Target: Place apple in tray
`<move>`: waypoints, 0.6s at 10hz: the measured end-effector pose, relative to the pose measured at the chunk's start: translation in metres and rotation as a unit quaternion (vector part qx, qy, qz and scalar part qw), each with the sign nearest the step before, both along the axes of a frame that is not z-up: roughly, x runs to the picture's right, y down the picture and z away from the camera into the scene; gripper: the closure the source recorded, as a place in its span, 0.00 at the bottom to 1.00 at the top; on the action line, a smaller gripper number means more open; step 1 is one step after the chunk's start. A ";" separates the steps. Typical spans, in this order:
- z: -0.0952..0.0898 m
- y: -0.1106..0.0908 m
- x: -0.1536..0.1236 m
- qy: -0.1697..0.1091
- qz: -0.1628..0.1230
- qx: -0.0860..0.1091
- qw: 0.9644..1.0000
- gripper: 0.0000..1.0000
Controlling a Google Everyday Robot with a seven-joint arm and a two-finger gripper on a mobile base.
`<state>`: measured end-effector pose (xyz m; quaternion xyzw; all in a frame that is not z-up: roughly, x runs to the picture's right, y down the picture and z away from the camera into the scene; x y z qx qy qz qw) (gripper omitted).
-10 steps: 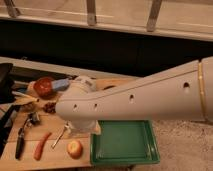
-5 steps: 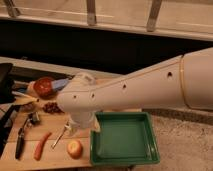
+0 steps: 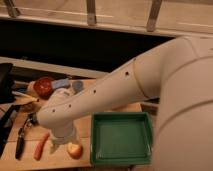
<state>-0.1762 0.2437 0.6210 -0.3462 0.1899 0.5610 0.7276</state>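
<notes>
My arm has swung in toward the camera over the last 1 second and now fills the right of the view. The apple has not shifted. It sits on the desk near the front edge, just left of the tray and not touching it, with the carrot on its other side.

My claw hangs below the wrist, just left of the apple and a little above it. It is partly open. I judge the apple is not yet held.

So the step in hand is the grasp:
- Shift slightly right until I am centred over the fruit, then drop straight down.
- Close across its widest part, because a round apple rolls if it is nudged off-centre.
- Lift clear of the tray's raised rim, then set the apple low on the bare green floor.
</notes>
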 end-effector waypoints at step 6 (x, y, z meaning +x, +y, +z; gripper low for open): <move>0.047 0.024 -0.029 0.006 -0.060 -0.033 0.998 0.26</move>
